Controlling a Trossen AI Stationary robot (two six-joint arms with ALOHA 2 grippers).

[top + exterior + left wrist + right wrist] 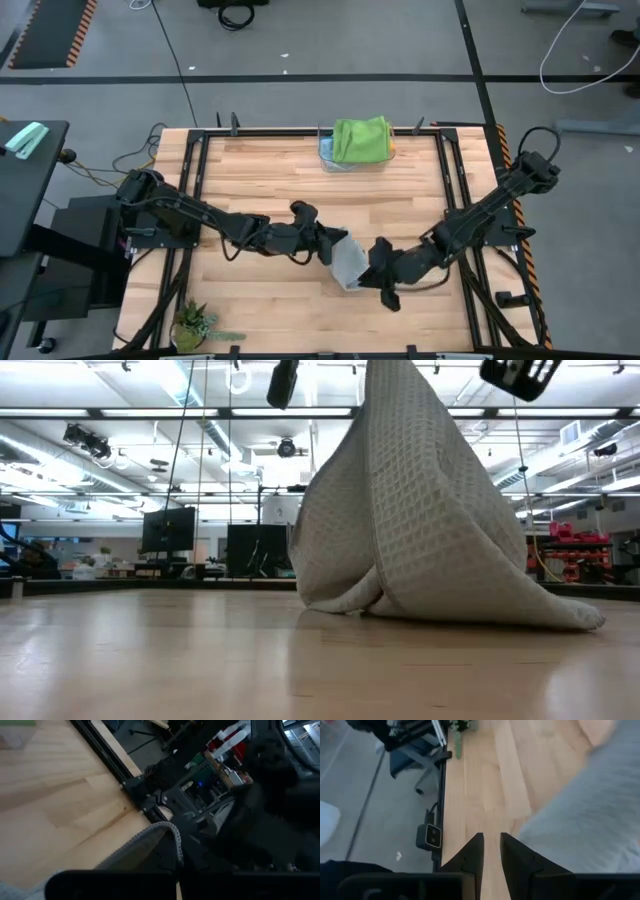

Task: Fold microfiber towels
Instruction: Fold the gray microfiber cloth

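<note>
- Grey towel (pixel 420 520) hangs upright, long axis vertical, lower edge resting on the table (pixel 280 180).
- Left tool (pixel 335 245) is clamped on the towel's top.
- Right tool (pixel 490 851), just beside it, is narrowly parted and grips nothing.

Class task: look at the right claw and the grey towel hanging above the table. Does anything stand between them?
Nothing visible does. The right claw sits beside the grey towel, with only bare wooden table showing between its fingers. The left claw holds the towel up from the other side. The green towel lies far off at the back edge.
</note>
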